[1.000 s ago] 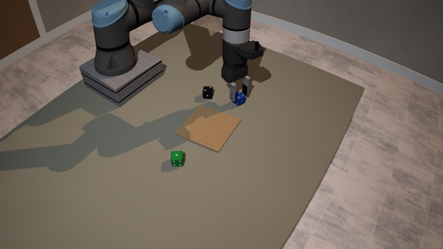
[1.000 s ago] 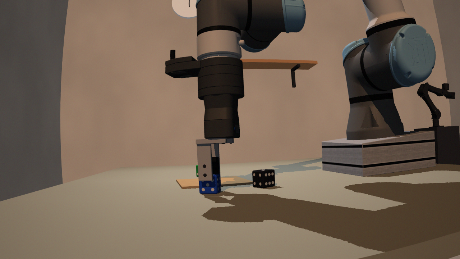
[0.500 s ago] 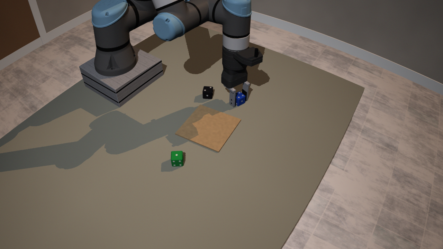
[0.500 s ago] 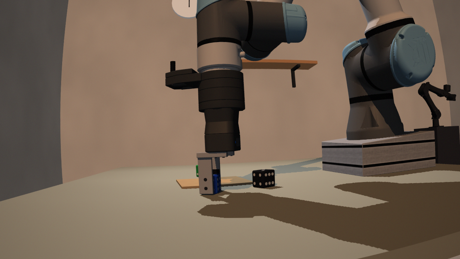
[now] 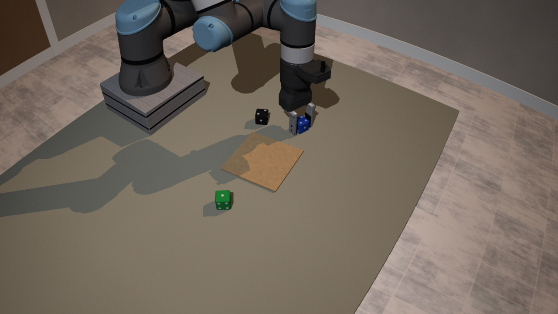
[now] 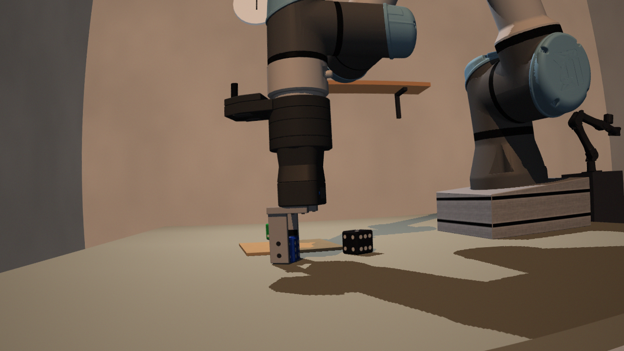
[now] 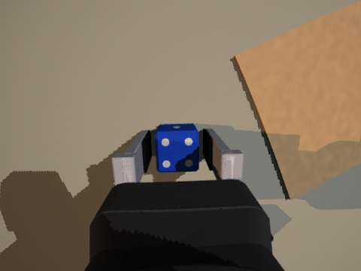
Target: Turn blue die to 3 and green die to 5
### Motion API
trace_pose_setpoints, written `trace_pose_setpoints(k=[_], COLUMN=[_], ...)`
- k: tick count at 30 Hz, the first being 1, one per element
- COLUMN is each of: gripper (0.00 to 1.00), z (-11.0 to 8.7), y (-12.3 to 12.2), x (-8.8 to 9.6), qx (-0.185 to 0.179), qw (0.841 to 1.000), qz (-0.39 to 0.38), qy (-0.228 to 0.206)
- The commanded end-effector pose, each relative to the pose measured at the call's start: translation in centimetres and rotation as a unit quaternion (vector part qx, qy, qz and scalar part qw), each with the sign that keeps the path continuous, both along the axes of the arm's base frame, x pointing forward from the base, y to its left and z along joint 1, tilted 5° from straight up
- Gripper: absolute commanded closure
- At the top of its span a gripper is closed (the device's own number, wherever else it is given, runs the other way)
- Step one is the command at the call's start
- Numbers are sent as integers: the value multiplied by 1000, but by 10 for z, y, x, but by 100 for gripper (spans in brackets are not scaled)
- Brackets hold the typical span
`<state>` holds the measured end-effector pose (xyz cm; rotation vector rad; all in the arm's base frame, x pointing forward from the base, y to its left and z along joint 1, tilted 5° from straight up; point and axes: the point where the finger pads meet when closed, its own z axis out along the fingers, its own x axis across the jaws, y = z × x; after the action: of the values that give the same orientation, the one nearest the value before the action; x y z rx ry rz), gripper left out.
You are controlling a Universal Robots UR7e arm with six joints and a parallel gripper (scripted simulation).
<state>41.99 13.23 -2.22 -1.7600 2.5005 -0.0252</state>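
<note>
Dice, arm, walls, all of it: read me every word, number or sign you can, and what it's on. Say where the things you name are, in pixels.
No readable words or numerals, just pips:
Four pips: top of blue die (image 5: pixel 302 124) (image 6: pixel 293 249) (image 7: pixel 177 150).
One pip: top of green die (image 5: pixel 222 199) (image 6: pixel 267 231).
Two pips: top of black die (image 5: pixel 261 116) (image 6: pixel 357 242).
Faint mark, exterior view, joint cap (image 6: pixel 559 74): unreadable.

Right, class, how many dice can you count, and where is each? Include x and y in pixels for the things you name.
3. The blue die (image 5: pixel 303 124) (image 6: pixel 293 249) (image 7: pixel 177 150) stands between the open jaws; the black die (image 5: pixel 261 116) (image 6: pixel 357 242) and green die (image 5: pixel 222 199) (image 6: pixel 267 231) stand off the mat (image 5: pixel 273 164) (image 6: pixel 253 248) (image 7: pixel 308 86), on different sides. None seems hidden.
</note>
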Motion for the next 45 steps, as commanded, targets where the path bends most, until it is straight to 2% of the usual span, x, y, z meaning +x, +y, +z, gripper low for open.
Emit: trace_pose_setpoints(k=[1, 20, 21, 45], gripper=[13, 13, 43, 43], z=[0, 0, 0, 0], y=[0, 0, 0, 0], x=[0, 0, 0, 0], qx=[0, 0, 0, 0], qw=[1000, 1000, 1000, 1000], qz=[0, 0, 0, 0], qy=[-1, -1, -1, -1])
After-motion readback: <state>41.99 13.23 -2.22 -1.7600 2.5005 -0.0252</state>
